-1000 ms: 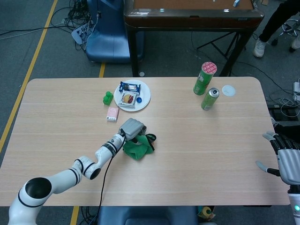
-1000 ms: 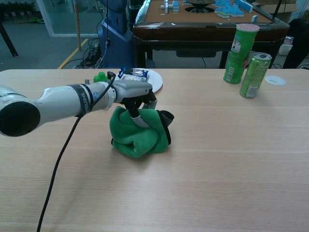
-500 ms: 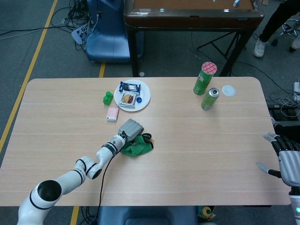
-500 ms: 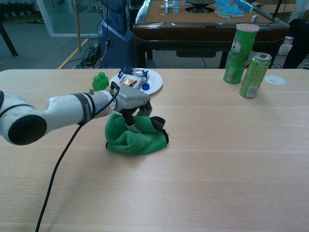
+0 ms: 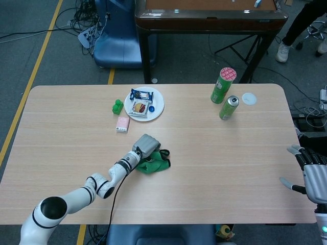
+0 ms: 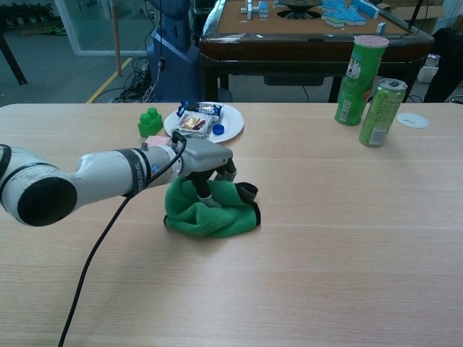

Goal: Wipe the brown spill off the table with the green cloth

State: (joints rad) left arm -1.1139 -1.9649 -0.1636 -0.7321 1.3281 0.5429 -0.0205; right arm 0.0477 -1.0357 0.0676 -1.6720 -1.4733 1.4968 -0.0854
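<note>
Chest view shows the left hand pressing down into the bunched cloth, its fingers dug into the folds and gripping it, on the surface just in front of the plate. No spill shows; it may lie under the cloth. To wipe well, I judge the hand should keep firm downward pressure and sweep in flat strokes, away from the plate. The right hand hangs spread and empty, far from the cloth.

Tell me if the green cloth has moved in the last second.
Yes. The cloth has flattened and slid slightly toward the robot's right, away from the pink box, under the left robot hand.
</note>
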